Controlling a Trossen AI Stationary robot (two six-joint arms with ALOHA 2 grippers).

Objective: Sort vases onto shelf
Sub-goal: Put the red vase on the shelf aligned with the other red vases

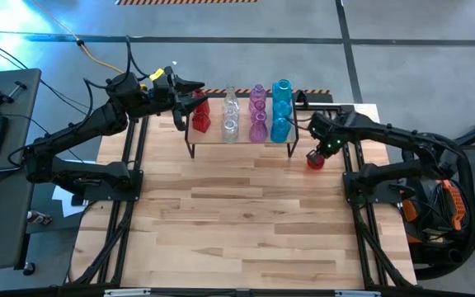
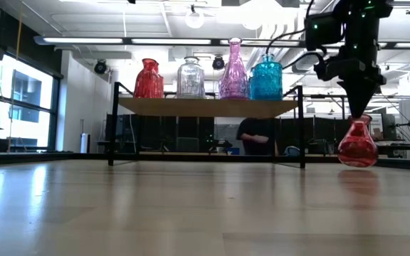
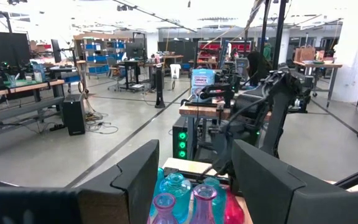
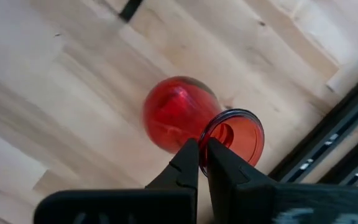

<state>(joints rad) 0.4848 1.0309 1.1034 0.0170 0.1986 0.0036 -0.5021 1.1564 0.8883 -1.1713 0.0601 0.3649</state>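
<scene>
1 red vase [image 1: 315, 160] remains off the shelf [image 1: 242, 142], at centre right of the high view, just past the shelf's right end on the table [image 1: 246, 223]. My right gripper [image 4: 203, 151] has its fingers pressed together on the rim of that vase's mouth, one inside the neck and one outside, as the right wrist view shows at its centre. In the low view the vase hangs at the right edge of the frame, its neck tilted toward my fingers; whether its base is clear of the table I cannot tell.

My left gripper [image 1: 195, 92] sits at the upper left of the shelf, fingers spread and empty, just beside the red vases [image 1: 200, 114] in the shelf's left column. The shelf already carries 4 columns by colour, left to right: red, clear vases [image 1: 231, 115], purple vases [image 1: 258, 114], teal vases [image 1: 281, 109].

Step in hand, as I judge it: carrying the last red vase to a spot on the table beside the shelf. The next move calls for setting the vase down on the table just right of the shelf, and keeping the rim pinch steady until then, since a bulbous body hung from 1 edge may swing.
</scene>
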